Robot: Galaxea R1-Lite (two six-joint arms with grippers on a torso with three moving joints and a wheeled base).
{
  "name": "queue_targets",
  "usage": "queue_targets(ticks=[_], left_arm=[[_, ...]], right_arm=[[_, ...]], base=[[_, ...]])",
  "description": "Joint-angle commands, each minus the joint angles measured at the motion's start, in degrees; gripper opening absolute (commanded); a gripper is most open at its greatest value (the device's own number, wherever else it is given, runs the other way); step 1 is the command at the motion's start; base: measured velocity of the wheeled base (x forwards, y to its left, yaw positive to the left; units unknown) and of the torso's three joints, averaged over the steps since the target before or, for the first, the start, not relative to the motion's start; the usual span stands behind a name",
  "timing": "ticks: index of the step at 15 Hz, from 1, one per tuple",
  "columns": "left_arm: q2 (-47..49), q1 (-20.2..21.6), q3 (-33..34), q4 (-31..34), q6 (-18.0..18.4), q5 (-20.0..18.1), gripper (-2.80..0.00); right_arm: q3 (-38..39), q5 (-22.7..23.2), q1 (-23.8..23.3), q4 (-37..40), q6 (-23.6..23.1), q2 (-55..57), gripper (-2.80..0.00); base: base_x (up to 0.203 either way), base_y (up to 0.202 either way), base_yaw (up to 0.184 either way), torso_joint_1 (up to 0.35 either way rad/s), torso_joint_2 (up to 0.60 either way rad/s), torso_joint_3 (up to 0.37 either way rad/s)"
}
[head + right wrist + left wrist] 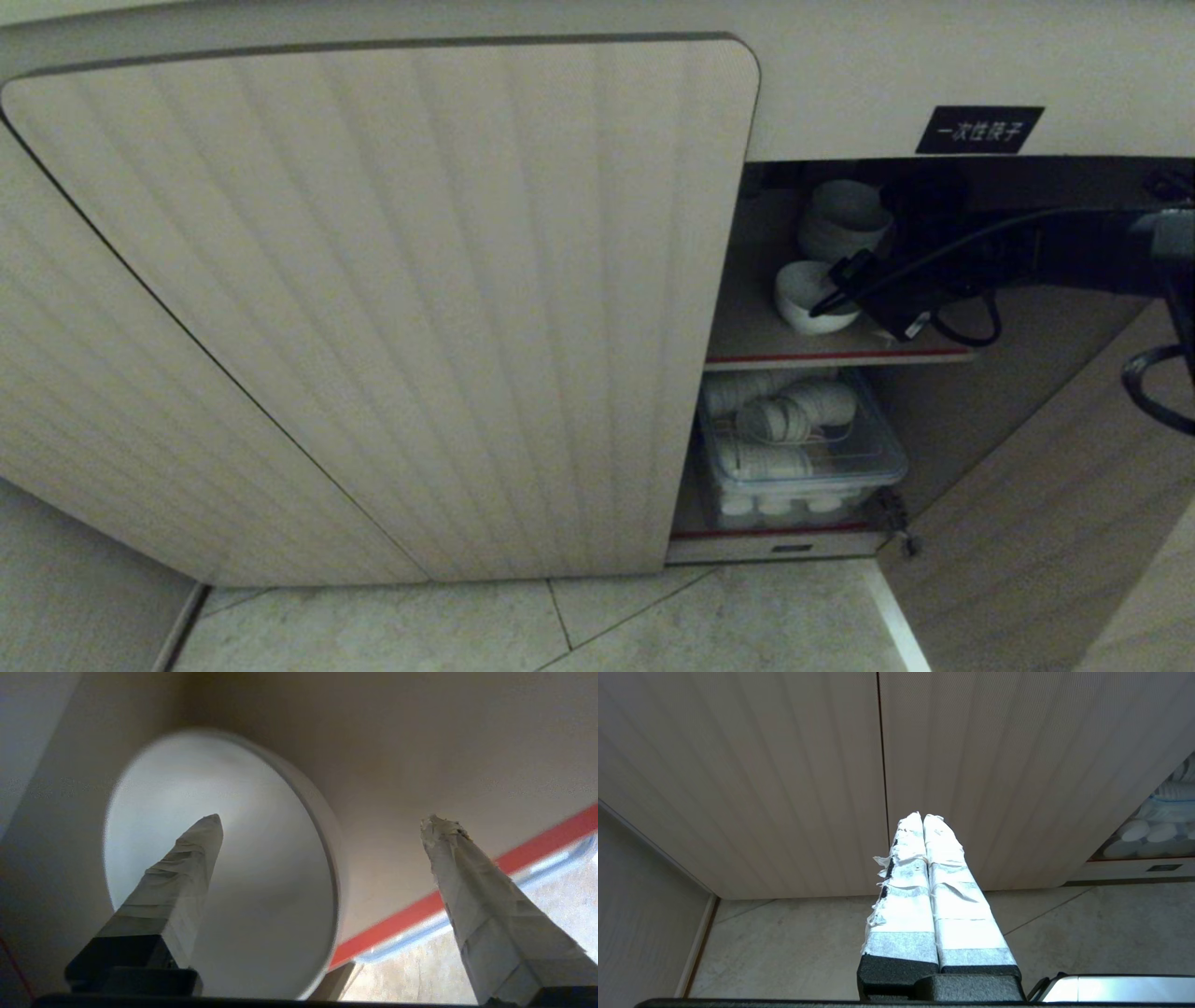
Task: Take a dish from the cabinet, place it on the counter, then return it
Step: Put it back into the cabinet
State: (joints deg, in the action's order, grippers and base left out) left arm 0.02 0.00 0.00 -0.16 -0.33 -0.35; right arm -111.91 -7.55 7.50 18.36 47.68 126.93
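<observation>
The dish (801, 301), a small white bowl, sits upright on the upper red-edged shelf (840, 356) of the cabinet (420, 280), whose right side stands open. My right gripper (831, 289) reaches in from the right and is open. In the right wrist view one taped finger (187, 872) is over the inside of the dish (261, 868) and the other finger (472, 891) is well outside its rim, so the right gripper (325, 820) grips nothing. My left gripper (923, 817) hangs shut and empty before the closed fluted doors. The counter is out of view.
A stack of like white bowls (845, 219) stands just behind the dish. On the lower shelf a clear bin (803, 448) holds several more white dishes. The open door panel (1046, 485) is on the right, a black label (979, 129) above, tiled floor (653, 625) below.
</observation>
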Motion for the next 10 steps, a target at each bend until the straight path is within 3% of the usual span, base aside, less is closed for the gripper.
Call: queue_targets(ticks=[1,10], left_arm=[[-0.02,0.00,0.00,-0.02,-0.02,0.00,-2.80],[-0.02,0.00,0.00,-0.02,-0.02,0.00,-2.80]], right_arm=[[0.02,-0.10,-0.02,0.01,-0.38,-0.10,0.00],[0.55,-1.45,0.15,-2.45,-2.59,-0.63,0.00]], base=[[0.000,0.000,0.000,0.000,0.00,0.000],[0.000,0.000,0.000,0.000,0.00,0.000]])
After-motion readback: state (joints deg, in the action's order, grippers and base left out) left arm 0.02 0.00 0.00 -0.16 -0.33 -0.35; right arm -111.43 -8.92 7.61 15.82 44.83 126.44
